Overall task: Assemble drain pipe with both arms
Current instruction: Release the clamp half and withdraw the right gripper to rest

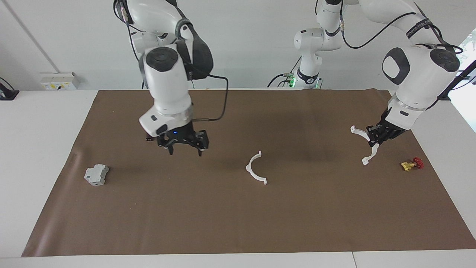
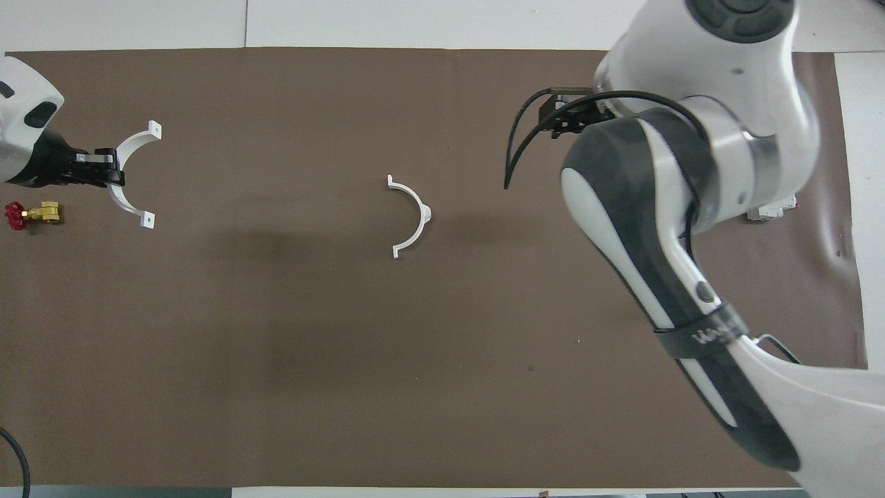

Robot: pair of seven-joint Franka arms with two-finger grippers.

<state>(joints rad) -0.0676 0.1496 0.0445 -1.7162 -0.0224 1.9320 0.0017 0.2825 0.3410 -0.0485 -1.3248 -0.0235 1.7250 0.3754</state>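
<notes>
One half-ring (image 1: 256, 168) lies flat mid-bench, well clear of the right gripper (image 1: 185, 147), whose fingers (image 1: 200, 150) hang spread wide and empty. The left gripper (image 1: 375, 137) has its fingers pinched on the other half-ring (image 1: 366, 147), up in the air beside the brass valve (image 1: 411, 163).

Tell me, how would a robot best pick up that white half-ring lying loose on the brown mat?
Probably from straight above, pinching the middle of the half-ring across its thin band. It lies flat, nothing beside it, and its tabbed ends stay free for joining.
</notes>
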